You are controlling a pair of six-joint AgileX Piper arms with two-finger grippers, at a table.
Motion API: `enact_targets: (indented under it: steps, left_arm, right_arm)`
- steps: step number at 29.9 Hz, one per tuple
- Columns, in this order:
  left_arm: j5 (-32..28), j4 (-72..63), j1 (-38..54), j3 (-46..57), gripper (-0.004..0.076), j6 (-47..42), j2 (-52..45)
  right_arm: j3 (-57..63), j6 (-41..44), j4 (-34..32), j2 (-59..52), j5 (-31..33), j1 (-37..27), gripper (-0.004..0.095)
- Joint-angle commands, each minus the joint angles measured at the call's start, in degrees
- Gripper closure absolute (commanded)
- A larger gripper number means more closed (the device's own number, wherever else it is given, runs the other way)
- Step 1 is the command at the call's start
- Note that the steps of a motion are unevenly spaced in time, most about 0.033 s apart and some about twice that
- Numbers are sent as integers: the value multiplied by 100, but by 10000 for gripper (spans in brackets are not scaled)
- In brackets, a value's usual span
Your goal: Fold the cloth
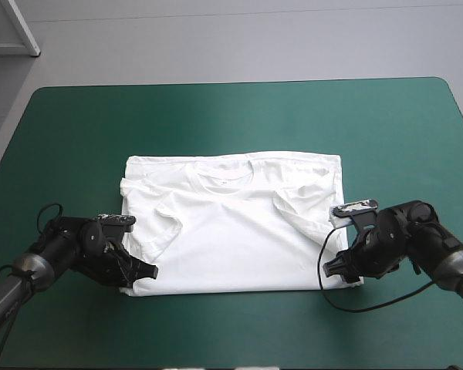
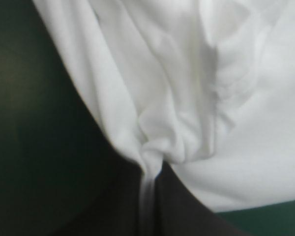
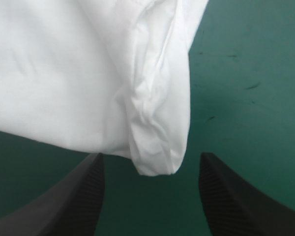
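From above, the T-shirt (image 1: pixel 231 223) is lying flat mid-bench (image 1: pixel 231 116) with bare cover all round, in the left wrist view the left claw (image 2: pixel 150 177) is clamping its bunched near edge, and in the right wrist view the right claw (image 3: pixel 150 156) is standing apart around the other near corner.

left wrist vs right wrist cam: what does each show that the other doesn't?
Only left wrist: the left hand shut on the T-shirt, cloth bunched in its grip. Only right wrist: the right hand open, a T-shirt corner lying just ahead of it, ungripped. Both: white T-shirt over the teal-green cover.
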Motion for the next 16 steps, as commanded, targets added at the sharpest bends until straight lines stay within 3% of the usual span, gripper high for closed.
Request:
enact_targets:
  steps: [1,7,10,16]
  left_arm:
    - [-181,299,-16,10,729,0,60]
    - [-158,299,-16,10,730,0,17]
    - [-192,299,-16,10,730,0,-108]
    - [-241,438,-16,-3,730,-94,-504]
  right_arm:
    - [-121,2,-4,211,-177,-12,374]
    - [-121,-24,225,791,-200,-12,376]
    - [-121,-114,386,962,-228,-12,442]
    - [-121,-164,311,910,-402,-12,903]
